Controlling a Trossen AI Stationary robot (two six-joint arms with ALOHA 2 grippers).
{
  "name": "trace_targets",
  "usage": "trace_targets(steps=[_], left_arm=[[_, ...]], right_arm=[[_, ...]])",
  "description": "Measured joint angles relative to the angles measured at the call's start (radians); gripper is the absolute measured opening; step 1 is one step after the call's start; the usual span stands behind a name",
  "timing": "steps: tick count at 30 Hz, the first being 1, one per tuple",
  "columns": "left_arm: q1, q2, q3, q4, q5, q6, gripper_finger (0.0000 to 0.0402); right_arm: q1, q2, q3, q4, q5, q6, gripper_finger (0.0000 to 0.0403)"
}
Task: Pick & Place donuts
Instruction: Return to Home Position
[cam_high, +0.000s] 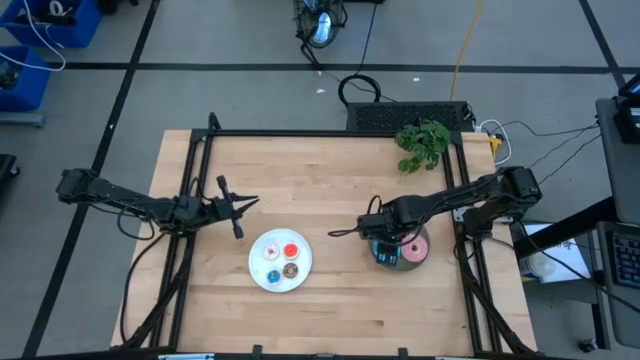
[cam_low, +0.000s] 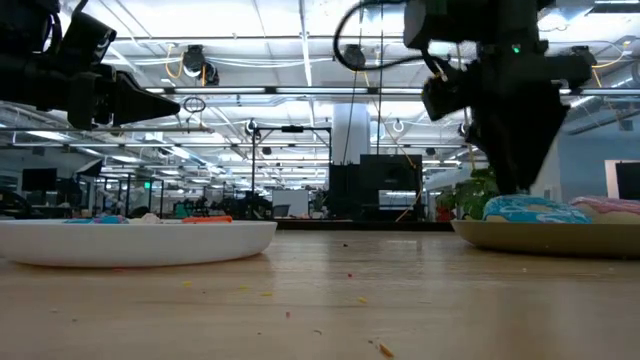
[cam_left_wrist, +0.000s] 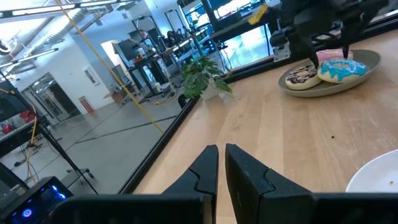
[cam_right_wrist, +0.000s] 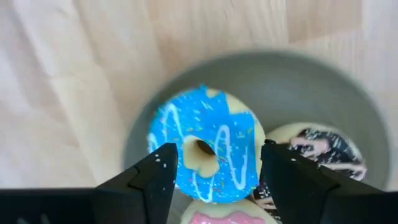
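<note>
On the grey plate (cam_right_wrist: 323, 81) lie three larger donuts: a blue sprinkled one (cam_right_wrist: 205, 143), a dark drizzled one (cam_right_wrist: 323, 152) and a pink one (cam_right_wrist: 217, 218). My right gripper (cam_right_wrist: 217, 151) points down over the blue donut and is open, with one finger over the ring near its hole and the other at its outer edge. Whether the fingers touch it does not show. The white plate (cam_high: 255, 262) holds tiny donuts: red-orange (cam_high: 291, 250), brown (cam_high: 290, 270) and blue (cam_high: 273, 276). My left gripper (cam_high: 245, 203) hangs shut and level above the table's left part.
A small green plant (cam_high: 422, 143) stands at the table's far right corner. A black frame rail (cam_high: 330, 133) runs along the far edge and down both sides. Bare wood lies between the two plates and along the near edge.
</note>
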Motion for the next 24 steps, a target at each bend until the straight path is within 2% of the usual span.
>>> trace_targets(steps=[6, 11, 14, 19, 20, 24], left_arm=[[0.000, 0.000, 0.000, 0.000, 0.000, 0.012, 0.0037], [0.000, 0.000, 0.000, -0.002, 0.000, -0.012, 0.0037], [0.000, 0.000, 0.000, -0.008, 0.000, 0.002, 0.0037], [0.000, 0.000, 0.000, -0.016, 0.012, -0.017, 0.0037], [0.000, 0.000, 0.000, -0.019, 0.016, -0.015, 0.0037], [0.000, 0.000, 0.000, -0.035, 0.027, -0.024, 0.0037]], right_arm=[[-0.001, -0.002, 0.145, -0.082, 0.039, -0.038, 0.0211], [0.010, -0.078, 0.285, -0.030, 0.049, -0.133, 0.0175], [0.021, -0.164, 0.345, -0.013, 0.128, -0.153, 0.0131], [0.053, -0.366, 0.347, 0.084, 0.293, -0.171, 0.0023], [0.063, -0.404, 0.339, 0.083, 0.326, -0.169, 0.0012], [0.100, -0.531, 0.263, 0.098, 0.456, -0.115, 0.0011]])
